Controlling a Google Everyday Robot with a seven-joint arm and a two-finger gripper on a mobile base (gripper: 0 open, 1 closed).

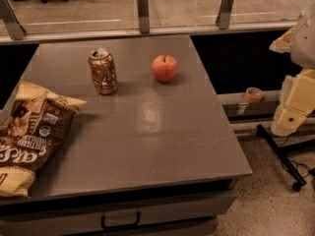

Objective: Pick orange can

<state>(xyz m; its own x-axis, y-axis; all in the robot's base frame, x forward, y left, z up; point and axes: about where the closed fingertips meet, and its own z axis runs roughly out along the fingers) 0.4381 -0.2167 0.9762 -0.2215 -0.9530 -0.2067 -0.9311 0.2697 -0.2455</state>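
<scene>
The orange can stands upright on the grey table at the back left. It is orange-brown with pale markings and a silver top. My gripper hangs at the far right edge of the camera view, on a pale arm, beyond the table's right side and above the floor. It is far to the right of the can and touches nothing on the table.
A round orange-red apple sits to the right of the can. A brown and yellow chip bag lies at the table's left front. A small orange tape roll rests on a ledge to the right. A glass railing runs behind the table.
</scene>
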